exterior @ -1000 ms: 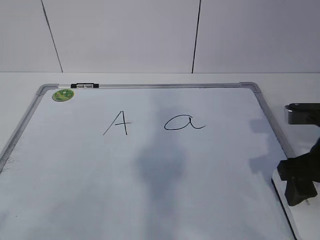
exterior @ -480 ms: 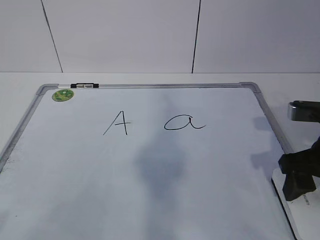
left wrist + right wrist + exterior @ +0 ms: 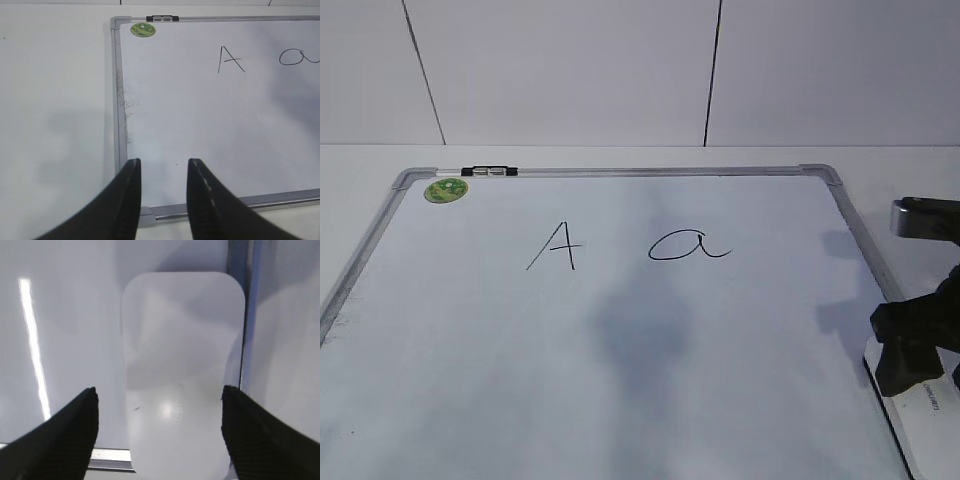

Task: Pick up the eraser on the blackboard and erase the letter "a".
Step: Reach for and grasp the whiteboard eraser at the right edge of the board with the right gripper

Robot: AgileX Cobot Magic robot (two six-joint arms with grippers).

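The blackboard (image 3: 620, 330) is a white dry-erase board with a grey frame and a green sticker (image 3: 446, 189). The cursive letter "a" (image 3: 688, 246) is drawn right of a capital "A" (image 3: 556, 246). The white eraser (image 3: 182, 370) lies at the board's front right corner, and part of it shows in the exterior view (image 3: 932, 412). My right gripper (image 3: 158, 400) is open and hovers over the eraser, and shows at the right edge of the exterior view (image 3: 912, 350). My left gripper (image 3: 162, 167) is open and empty over the board's front left corner.
A small black-and-silver marker (image 3: 489, 172) rests on the board's far frame at the left. The white table (image 3: 55, 100) surrounds the board. A white panelled wall (image 3: 570, 70) stands behind.
My right gripper has shifted slightly over the eraser at the board's right edge, ending a little farther back and further left. The left arm and the board have not moved.
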